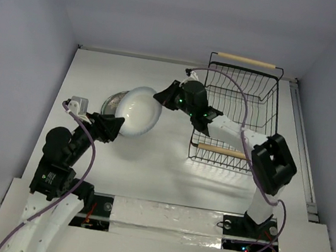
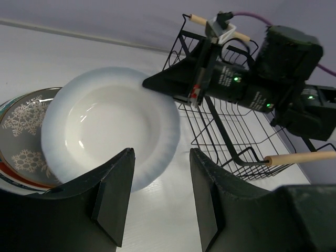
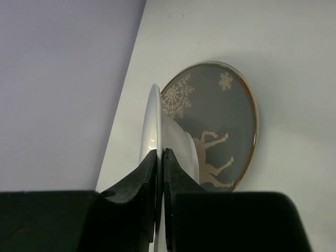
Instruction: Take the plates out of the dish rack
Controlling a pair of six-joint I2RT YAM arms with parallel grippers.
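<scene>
Leftmost, the left gripper hangs low over the table with its two fingers spread apart and nothing between them, pointing toward the plates. Just beyond it a stack of plates sits on the table. The top one is a grey plate with pale snowflake and figure prints and a thin gold rim, and a red edge shows beneath it in the left wrist view. Tilted above that stack is the white plate, deep-welled and glossy. The right gripper pinches its far rim, fingers pressed together on the thin edge, which the right wrist view shows edge-on. Whether the low side of the white plate touches the grey plate I cannot tell. Further right stands the dish rack, a black wire basket with wooden handles. No plates show in it, so this looks like the last one to set down.

The white plate is probably stiff glazed ceramic: fairly heavy for a rim grip, slick, and apt to chip. Held at one edge it will want to swing, so the hold belongs well in on the rim. It should be lowered slowly and flat onto the stack.
</scene>
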